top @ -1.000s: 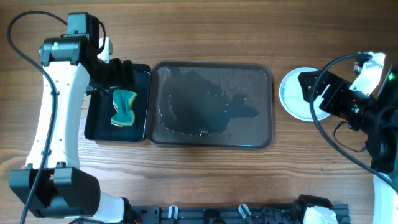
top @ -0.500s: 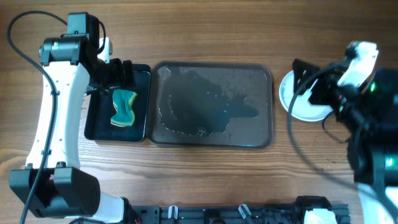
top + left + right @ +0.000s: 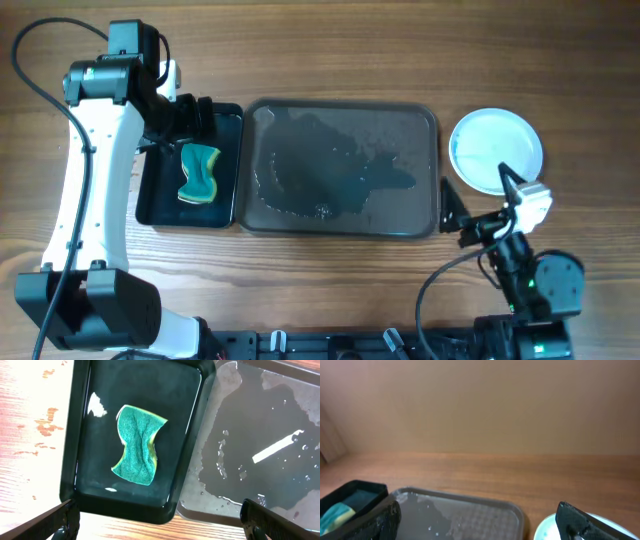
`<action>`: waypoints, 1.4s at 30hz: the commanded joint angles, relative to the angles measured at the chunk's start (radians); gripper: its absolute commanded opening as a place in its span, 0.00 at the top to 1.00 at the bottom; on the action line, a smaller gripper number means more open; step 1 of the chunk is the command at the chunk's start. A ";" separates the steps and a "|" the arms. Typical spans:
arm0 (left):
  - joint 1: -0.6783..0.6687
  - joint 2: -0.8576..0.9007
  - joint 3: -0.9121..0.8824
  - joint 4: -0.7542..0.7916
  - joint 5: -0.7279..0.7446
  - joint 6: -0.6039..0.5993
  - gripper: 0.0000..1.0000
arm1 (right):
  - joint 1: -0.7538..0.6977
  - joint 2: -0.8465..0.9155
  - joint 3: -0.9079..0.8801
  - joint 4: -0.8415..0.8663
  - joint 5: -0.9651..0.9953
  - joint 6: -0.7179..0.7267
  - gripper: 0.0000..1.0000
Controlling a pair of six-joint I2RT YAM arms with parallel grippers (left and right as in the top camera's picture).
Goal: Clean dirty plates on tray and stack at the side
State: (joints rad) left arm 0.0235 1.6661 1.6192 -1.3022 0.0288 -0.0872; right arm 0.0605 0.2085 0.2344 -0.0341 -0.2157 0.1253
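Okay, looks about done: plates (image 3: 497, 150) sit on the table just right of the tray (image 3: 340, 110), which holds only water. My left gripper (image 3: 195, 122) and right gripper (image 3: 480, 207) are both spread wide and empty. Sponge (image 3: 199, 172) lies in the black tray (image 3: 160, 200). I'd park the arms wide of the pile.

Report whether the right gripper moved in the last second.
Yes. The right gripper withdrew from over the plates, down the overhead view, to beside the tray.
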 commanded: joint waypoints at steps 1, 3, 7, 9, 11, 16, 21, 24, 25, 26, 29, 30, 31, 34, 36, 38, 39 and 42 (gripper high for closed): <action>-0.002 0.002 0.006 0.000 0.012 0.001 0.00 | 0.005 -0.120 -0.109 0.045 0.053 0.019 0.00; -0.002 0.002 0.006 0.000 0.012 0.001 0.00 | 0.005 -0.174 -0.154 0.051 0.119 0.108 0.00; -0.002 0.002 0.006 0.000 0.012 0.001 0.00 | 0.005 -0.206 -0.193 0.056 0.153 0.146 0.00; -0.002 0.002 0.006 0.000 0.012 0.001 0.00 | 0.005 -0.206 -0.206 0.056 0.153 0.139 0.00; -0.002 0.002 0.006 0.001 0.012 0.001 0.00 | 0.005 -0.206 -0.230 0.041 0.148 0.139 0.00; -0.002 0.002 0.006 0.001 0.012 0.001 0.00 | 0.009 -0.206 -0.230 0.039 0.131 0.106 0.00; -0.002 0.002 0.006 0.001 0.012 0.001 0.00 | 0.009 -0.205 -0.230 0.039 0.131 0.121 0.00; -0.002 0.002 0.006 0.001 0.012 0.001 0.00 | 0.009 -0.205 -0.229 0.039 0.131 0.121 0.00; -0.002 0.002 0.006 0.001 0.012 0.001 0.00 | 0.009 -0.205 -0.229 0.039 0.131 0.121 0.00; -0.002 0.002 0.006 0.001 0.012 0.001 0.00 | 0.009 -0.205 -0.230 0.039 0.131 0.121 0.00; -0.002 0.002 0.006 0.001 0.012 0.001 0.00 | 0.009 -0.205 -0.229 0.039 0.131 0.121 0.00; -0.002 0.002 0.006 0.001 0.012 0.001 0.00 | 0.009 -0.205 -0.229 0.039 0.131 0.121 0.00; -0.002 0.002 0.006 0.001 0.012 0.001 0.00 | 0.009 -0.205 -0.229 0.039 0.131 0.121 0.00; -0.002 0.002 0.006 0.001 0.012 0.001 0.00 | 0.009 -0.205 -0.229 0.039 0.131 0.121 0.00; -0.002 0.002 0.006 0.001 0.012 0.001 0.00 | 0.009 -0.205 -0.229 0.039 0.131 0.121 0.00; -0.002 0.002 0.006 -0.008 0.005 0.002 0.00 | 0.009 -0.205 -0.229 0.039 0.131 0.121 0.00; -0.002 0.002 0.006 -0.008 0.005 0.001 0.00 | 0.009 -0.205 -0.229 0.039 0.131 0.121 0.00; -0.009 -0.047 0.003 0.076 -0.003 0.005 0.00 | 0.009 -0.205 -0.229 0.039 0.131 0.121 0.00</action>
State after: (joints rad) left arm 0.0231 1.6661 1.6188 -1.2861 0.0280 -0.0872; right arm 0.0631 0.0189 0.0067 0.0010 -0.0853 0.2413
